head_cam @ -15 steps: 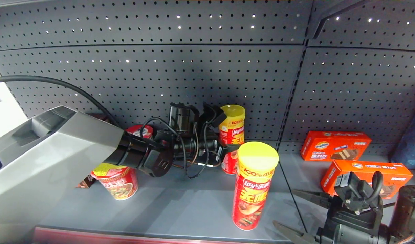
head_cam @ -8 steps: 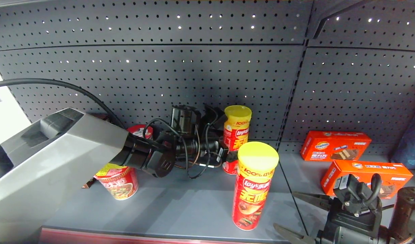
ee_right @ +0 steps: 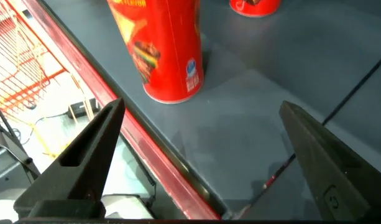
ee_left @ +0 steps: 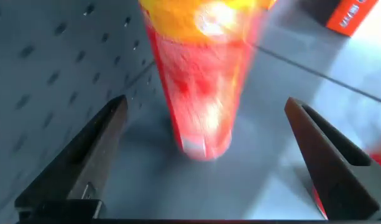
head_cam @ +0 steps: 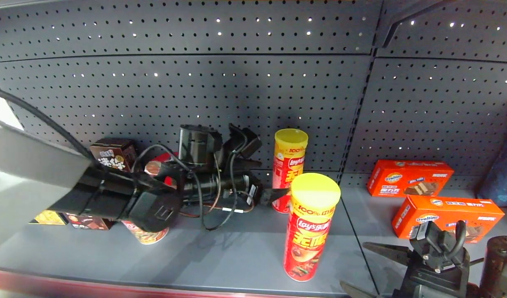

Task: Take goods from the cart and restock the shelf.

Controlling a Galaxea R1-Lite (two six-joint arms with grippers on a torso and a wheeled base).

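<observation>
Left tool: Your left tool (ee_left: pixel 206 104) is low over the shelf (head_cam: pixel 237 252) with its fingers spread wide, and it has hold of nothing.
Rear chips can: The rear chips can (head_cam: pixel 290 165) stands upright with its yellow lid on, close to the pegboard wall (head_cam: pixel 195 91). From your left wrist it shows blurred in the gap ahead of the two fingers. One fingertip (head_cam: pixel 280 192) lies against its lower part in the head view, and you cannot tell from here whether it touches.
Front chips can: The front chips can (head_cam: pixel 311 225) stands upright near the shelf's front edge, nearer you than the rear one and apart from it.
Right tool: Your right tool (ee_right: pixel 202 107) is wide open and grips nothing. It hangs at the shelf's front edge, to the right of the front chips can and clear of it.
Shelf edge: The red lip (ee_right: pixel 115 130) runs along the front of the shelf, just by the front can's base.
Cart: The orange wire of the cart (ee_right: pixel 19 56) shows below the shelf from your right wrist.
Other stock: A noodle cup (head_cam: pixel 146 236) sits under your left arm, with a dark box (head_cam: pixel 113 153) behind it. Two orange boxes (head_cam: pixel 408 178) stand on their long edges in the bay to the right.
</observation>
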